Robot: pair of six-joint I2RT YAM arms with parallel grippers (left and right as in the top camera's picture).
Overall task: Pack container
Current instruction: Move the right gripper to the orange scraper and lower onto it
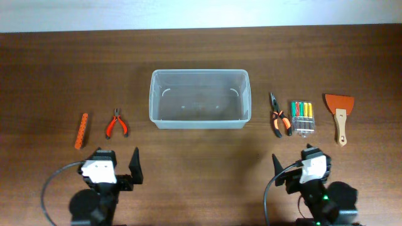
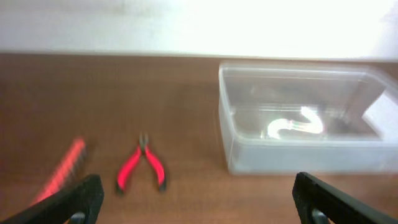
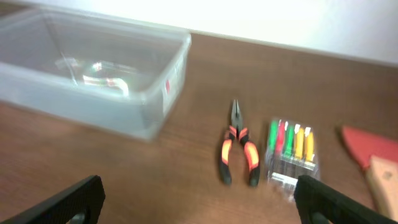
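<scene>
The container (image 1: 198,119), a clear-greyish rectangular bin, stands empty at the table's middle; it also shows in the left wrist view (image 2: 298,158) and the right wrist view (image 3: 93,102). Left of it lie red-handled pliers (image 1: 116,123) (image 2: 140,167) and an orange bit strip (image 1: 81,130) (image 2: 62,171). Right of it lie orange-black long-nose pliers (image 1: 279,117) (image 3: 237,151), a clear case of coloured bits (image 1: 302,117) (image 3: 291,152) and a scraper with an orange blade and wooden handle (image 1: 339,115) (image 3: 379,162). My left gripper (image 1: 117,164) (image 2: 199,211) and right gripper (image 1: 290,164) (image 3: 199,211) are open and empty near the front edge.
The dark wooden table (image 1: 201,56) runs to a white wall at the back. Black cables loop beside both arm bases at the front.
</scene>
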